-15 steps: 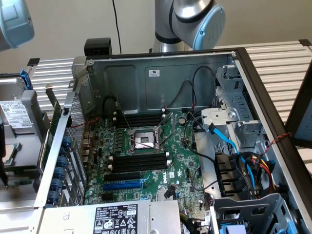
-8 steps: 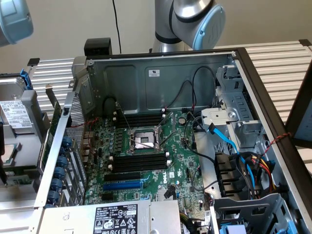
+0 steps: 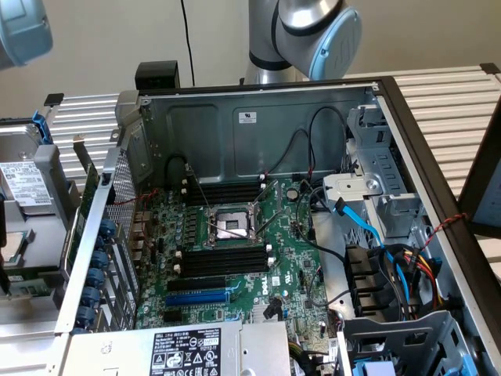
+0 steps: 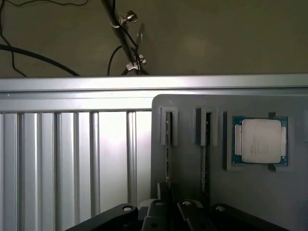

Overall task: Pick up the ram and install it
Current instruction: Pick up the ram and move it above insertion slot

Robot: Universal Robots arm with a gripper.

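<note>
Plain beige wall (image 3: 94, 39), ribbed aluminium tabletop (image 3: 446, 102); black cable (image 3: 186, 31) hanging behind

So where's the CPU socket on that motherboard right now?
In the exterior view, the CPU socket sits near the middle of the green motherboard, between two banks of black memory slots, to the exterior view's left of the blue cables.

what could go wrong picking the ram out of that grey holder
1. The ram stands edge-on in a narrow slot of the grey holder, so the gripper might catch the wall.
2. The processor beside it could get knocked.
3. Cables near the black slots might snag.
</note>
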